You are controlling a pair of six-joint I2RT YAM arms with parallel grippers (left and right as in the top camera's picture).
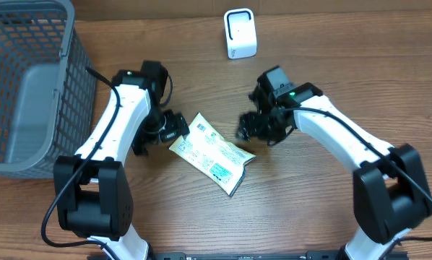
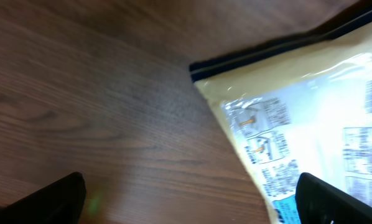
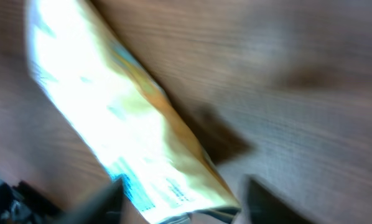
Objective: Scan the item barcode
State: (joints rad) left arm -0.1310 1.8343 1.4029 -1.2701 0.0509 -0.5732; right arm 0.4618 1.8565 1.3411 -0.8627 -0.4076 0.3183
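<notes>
Yellow pouch (image 1: 210, 153) lies flat on the table (image 1: 310, 217) between the left gripper (image 1: 175, 131) and the right gripper (image 1: 248, 128), both spread.

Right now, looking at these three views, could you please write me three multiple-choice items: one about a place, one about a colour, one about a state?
1. Where does the grey mesh basket stand?
A) beside the left arm
B) between the two arms
C) beside the right arm

2. What is the main colour of the printed pouch?
A) red
B) yellow
C) black

3. How is the left gripper?
A) shut on the pouch
B) shut and empty
C) open, holding nothing

Answers:
1 A, the overhead view shows it on the outer side of that arm.
2 B, its face is pale yellow under the print.
3 C, its fingers stand wide apart in the left wrist view.
</notes>
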